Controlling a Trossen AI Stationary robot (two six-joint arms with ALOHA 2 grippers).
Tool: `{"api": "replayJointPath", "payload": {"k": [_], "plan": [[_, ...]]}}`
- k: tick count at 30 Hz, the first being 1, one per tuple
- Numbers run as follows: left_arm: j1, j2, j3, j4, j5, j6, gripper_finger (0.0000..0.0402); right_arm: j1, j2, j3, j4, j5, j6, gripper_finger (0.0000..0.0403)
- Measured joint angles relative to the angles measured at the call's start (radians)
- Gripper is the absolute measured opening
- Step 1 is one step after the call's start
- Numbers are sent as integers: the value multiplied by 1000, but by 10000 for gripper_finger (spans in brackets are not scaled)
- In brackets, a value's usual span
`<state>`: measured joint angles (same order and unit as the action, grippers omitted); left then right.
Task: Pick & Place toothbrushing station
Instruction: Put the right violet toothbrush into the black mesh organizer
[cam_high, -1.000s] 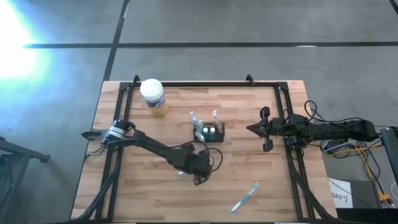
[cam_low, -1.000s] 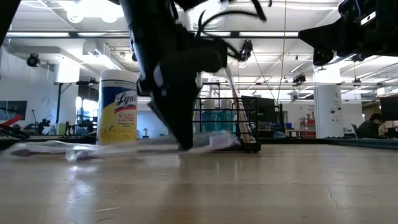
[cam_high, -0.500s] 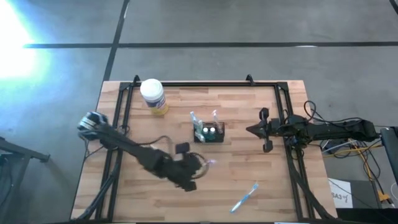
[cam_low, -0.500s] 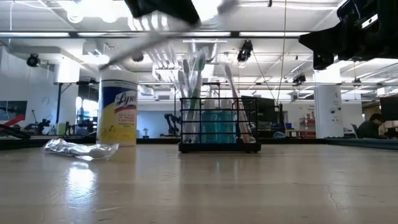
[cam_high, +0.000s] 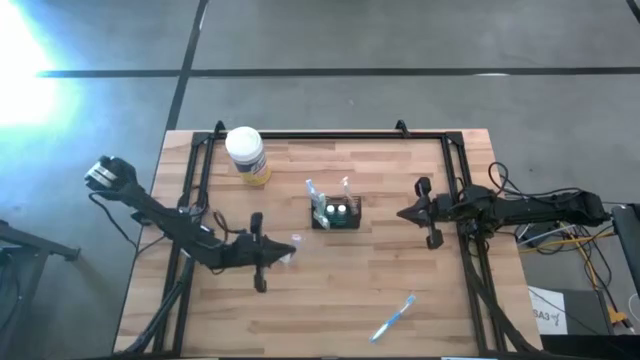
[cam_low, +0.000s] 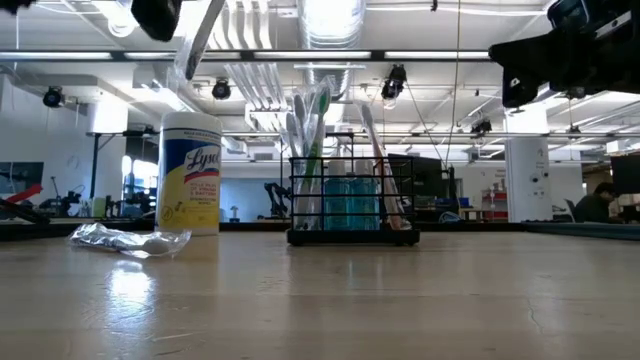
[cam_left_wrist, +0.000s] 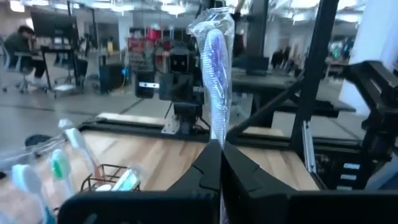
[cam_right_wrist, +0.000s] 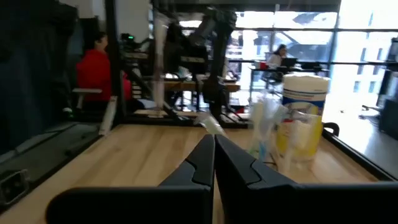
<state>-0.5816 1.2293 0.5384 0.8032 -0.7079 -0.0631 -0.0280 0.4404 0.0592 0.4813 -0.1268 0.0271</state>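
The toothbrushing station (cam_high: 336, 212), a small black mesh box, stands on its base mid-table with several toothbrushes upright in it (cam_low: 350, 190). My left gripper (cam_high: 287, 250) hovers to the station's near left, pointing level toward the table's right, shut on a toothbrush in a clear wrapper (cam_left_wrist: 214, 68). In the low view this toothbrush (cam_low: 200, 40) shows high above the table. My right gripper (cam_high: 402, 212) waits shut and holding nothing, in the air to the right of the station. My left gripper pinches the wrapped toothbrush between its two fingertips (cam_left_wrist: 210, 158), at a point along the handle (cam_left_wrist: 217, 138). The fingers come level from the table's left and lie across the brush. The brush stands roughly upright, lifted clear of the table.
A white-lidded jar with a yellow label (cam_high: 246, 155) stands far left. A loose toothbrush (cam_high: 395, 318) lies near the front right. A crumpled clear wrapper (cam_low: 130, 240) lies on the wood. Black frame rails (cam_high: 330, 134) border the table. People sit in the room beyond.
My left gripper has risen from the table in front of the station and drawn back toward the table's left, tipping from pointing down to level. The wrapped toothbrush, which lay on the table, has been lifted clear and turned upright. The crumpled wrapper has stayed on the table.
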Motion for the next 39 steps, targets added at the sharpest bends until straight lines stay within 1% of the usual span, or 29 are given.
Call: {"api": "replayJointPath", "payload": {"k": [2, 4, 7, 11, 14, 17, 18, 24, 28, 32, 39], "plan": [[0, 3, -46, 78, 0, 16, 1, 3, 6, 0, 15, -31, 0, 9], [0, 8, -64, 89, 1, 18, 1, 14, 18, 0, 40, -37, 7, 8], [4, 26, -66, 87, 3, 27, 1, 34, 59, -1, 92, -39, 30, 9], [6, 55, -30, 83, 7, 115, 1, 73, 149, -1, 216, -39, 26, 12], [12, 72, 9, 71, 32, 182, 1, 99, 232, -1, 339, -39, 27, 31], [20, 83, 51, 43, 70, 229, 1, 123, 315, 0, 457, -39, 37, 63], [23, 83, 63, 29, 70, 237, 1, 128, 341, 9, 472, -40, 42, 75], [52, 98, 122, 2, 72, 241, 1, 140, 494, 128, 441, -31, 64, 150], [71, 102, 148, -13, 93, 233, 0, 140, 606, 235, 442, -31, 70, 189], [86, 112, 162, -19, 104, 219, 0, 144, 719, 348, 443, -66, 82, 213], [111, 124, 170, -19, 109, 226, 0, 160, 918, 526, 442, -111, 100, 240]]}}
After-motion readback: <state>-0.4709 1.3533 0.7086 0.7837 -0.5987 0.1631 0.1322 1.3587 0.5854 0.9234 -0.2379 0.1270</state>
